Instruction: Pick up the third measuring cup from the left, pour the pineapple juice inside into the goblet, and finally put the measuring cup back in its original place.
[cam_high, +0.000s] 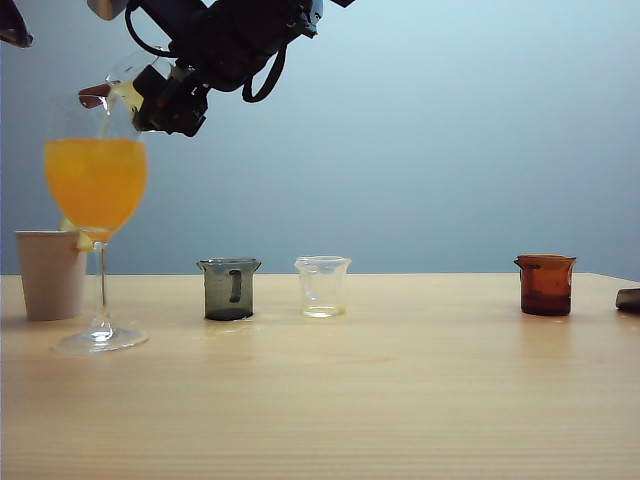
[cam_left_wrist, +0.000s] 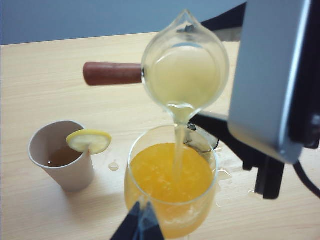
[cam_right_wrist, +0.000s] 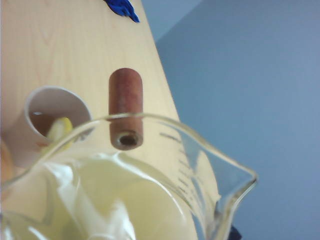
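One thin stream of pineapple juice (cam_left_wrist: 178, 150) runs from the tilted third measuring cup (cam_left_wrist: 185, 75) straight into the goblet (cam_left_wrist: 171, 185), which already holds deep orange liquid. Right end effector (cam_high: 165, 100), high above the goblet at the worktop's (cam_high: 400, 400) left end, grips that cup, its reddish-brown handle (cam_right_wrist: 126, 107) sticking out sideways. Left end effector (cam_left_wrist: 140, 225) hovers near the goblet's rim; only its dark tips show, closed on nothing. Just beside the goblet stands a paper cup (cam_left_wrist: 62, 160) with a lemon slice (cam_left_wrist: 90, 141).

Tipped measuring cup (cam_left_wrist: 185, 75) streaming pineapple juice (cam_left_wrist: 178, 150) into goblet (cam_left_wrist: 172, 200)
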